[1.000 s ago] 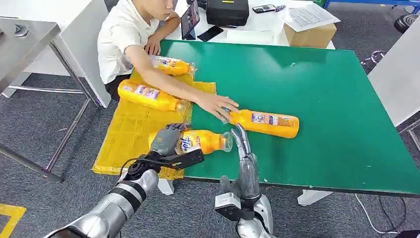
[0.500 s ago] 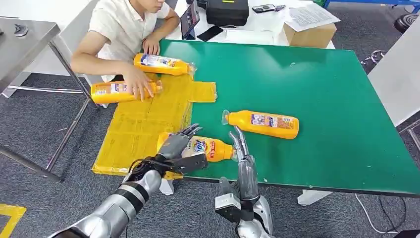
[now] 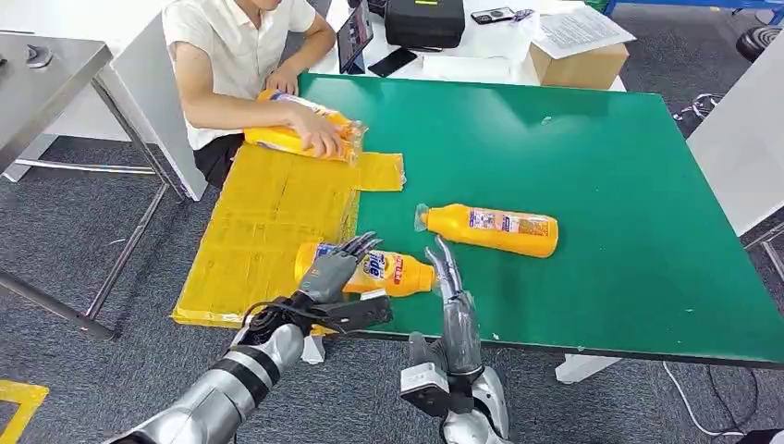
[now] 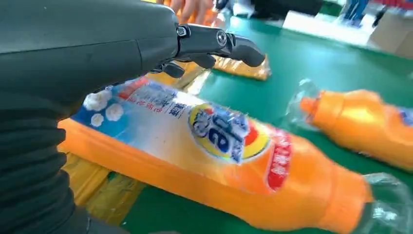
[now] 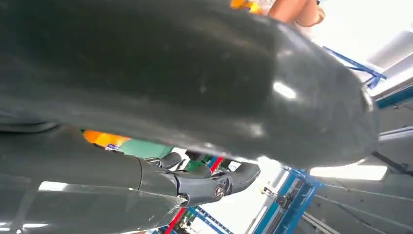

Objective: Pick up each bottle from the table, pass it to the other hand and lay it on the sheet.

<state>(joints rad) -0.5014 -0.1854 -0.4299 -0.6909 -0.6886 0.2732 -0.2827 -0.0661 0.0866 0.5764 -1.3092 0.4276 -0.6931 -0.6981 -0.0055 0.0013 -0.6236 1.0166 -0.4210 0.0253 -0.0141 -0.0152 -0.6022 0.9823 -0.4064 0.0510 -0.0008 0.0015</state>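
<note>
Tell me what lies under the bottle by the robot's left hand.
The bottle by the left hand straddles an edge: its base end is over the yellow sheet, its neck over the green table. It rests on both.

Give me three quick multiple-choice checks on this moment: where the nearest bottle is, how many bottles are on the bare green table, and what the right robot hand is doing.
1. The near bottle lies:
A. across the sheet's edge and the table
B. on the floor
C. on the box

2. Bottles wholly on bare green:
A. none
B. one
C. three

3. The right robot hand is:
A. gripping a bottle
B. open, beside the near bottle's cap
C. on the phone

Answers: 1 A, base on yellow, cap on green beside the right robot hand. 2 B, just the far bottle. 3 B, fingers straight, nothing held.
</note>
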